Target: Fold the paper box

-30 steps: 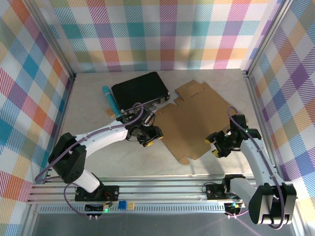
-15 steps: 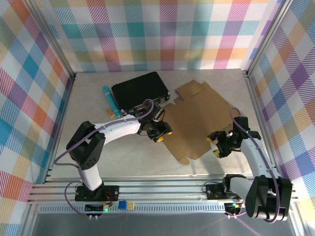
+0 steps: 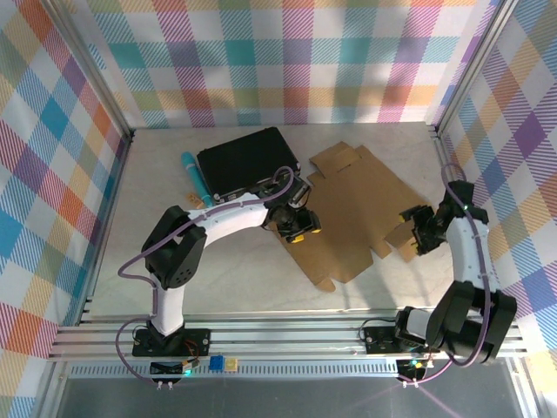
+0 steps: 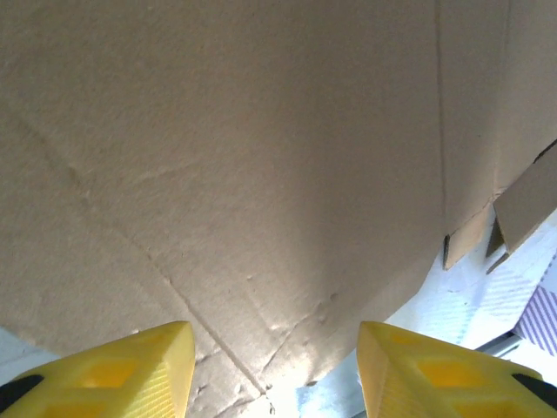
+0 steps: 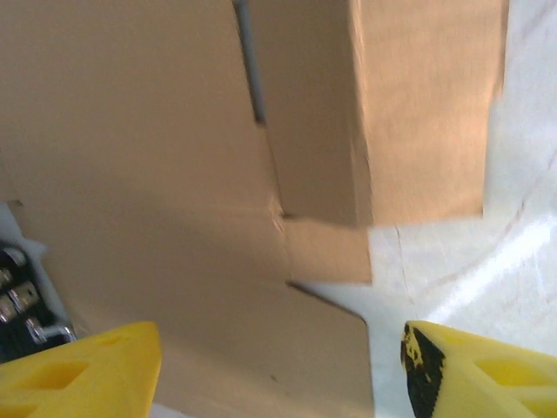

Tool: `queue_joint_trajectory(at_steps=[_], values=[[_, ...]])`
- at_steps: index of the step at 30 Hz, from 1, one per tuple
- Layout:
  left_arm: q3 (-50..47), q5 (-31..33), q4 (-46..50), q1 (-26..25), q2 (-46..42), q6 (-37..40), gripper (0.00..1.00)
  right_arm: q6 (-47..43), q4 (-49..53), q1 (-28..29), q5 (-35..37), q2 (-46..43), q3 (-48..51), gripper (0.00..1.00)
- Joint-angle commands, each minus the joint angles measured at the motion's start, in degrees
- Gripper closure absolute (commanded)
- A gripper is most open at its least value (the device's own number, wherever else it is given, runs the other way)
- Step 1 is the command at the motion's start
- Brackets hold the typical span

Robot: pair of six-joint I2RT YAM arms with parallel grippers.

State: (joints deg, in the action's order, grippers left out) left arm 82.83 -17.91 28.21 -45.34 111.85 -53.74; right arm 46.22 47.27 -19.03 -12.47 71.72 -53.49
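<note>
Since 1 s ago left gripper [image 3: 300,229] is reaching further right, hovering spread over paper box [image 3: 348,209], which is lying flat centre-right; right gripper [image 3: 416,235], spread, is facing its half-raised frame-right flap; flap-raising step; next: creasing it upright.

The counter [image 3: 235,270] is a pale, faintly veined grey-white slab, walled on three sides by plaid panels, with an aluminium rail along its near edge. Four things lie on it. The paper box [image 3: 348,209], an unfolded brown cardboard sheet with flaps and tabs, spreads over the middle and right; most of it lies flat, though a flap on its right side stands tilted up off the surface. A black case [image 3: 245,159] rests at the back, left of the sheet, near the sheet's far left corner. Just beside the case's left end lies a teal tube [image 3: 193,174], and near the tube's near end sits a small tan scrap [image 3: 195,201].
</note>
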Motion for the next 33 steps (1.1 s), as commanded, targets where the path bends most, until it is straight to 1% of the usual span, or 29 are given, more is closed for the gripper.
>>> queue_joint_trajectory(at_steps=[1,5,8,10,17,21,26,28,31,33], values=[[1.64,1.01,4.82,-0.28,2.90,4.28,0.48,-0.13,-0.55,-3.03,1.48,4.31,-3.07,0.24],[0.41,1.23,6.67,0.36,4.01,7.05,0.48,-1.12,-1.82,-4.00,-0.63,13.37,-6.45,0.24],[-2.30,0.92,6.96,1.56,3.92,8.57,0.48,-2.78,-3.33,-4.00,-4.61,19.42,-8.08,0.24],[-3.07,2.12,9.21,2.55,3.90,10.39,0.49,-3.85,-2.58,-3.94,-4.76,21.42,-9.28,0.25],[-4.68,7.89,16.73,7.72,2.46,17.78,0.50,-9.07,1.26,-4.00,-0.22,21.28,-12.99,0.24],[-5.30,11.20,19.29,10.04,1.50,20.61,0.50,-12.80,3.93,-4.00,3.13,21.38,-15.33,0.23],[-4.68,11.99,19.43,11.17,0.87,21.47,0.50,-17.37,5.81,-4.09,6.54,21.60,-14.11,0.21],[-3.46,11.37,19.25,10.92,0.33,20.26,0.52,-19.22,5.04,-4.31,6.06,21.49,-12.25,0.20],[-1.75,10.50,19.24,9.57,-1.90,17.99,0.52,-22.92,3.97,-4.39,1.14,23.73,-11.10,0.19],[-0.83,8.62,18.41,8.21,-3.15,16.26,0.51,-23.83,4.37,-4.40,-0.53,25.35,-11.03,0.20]])
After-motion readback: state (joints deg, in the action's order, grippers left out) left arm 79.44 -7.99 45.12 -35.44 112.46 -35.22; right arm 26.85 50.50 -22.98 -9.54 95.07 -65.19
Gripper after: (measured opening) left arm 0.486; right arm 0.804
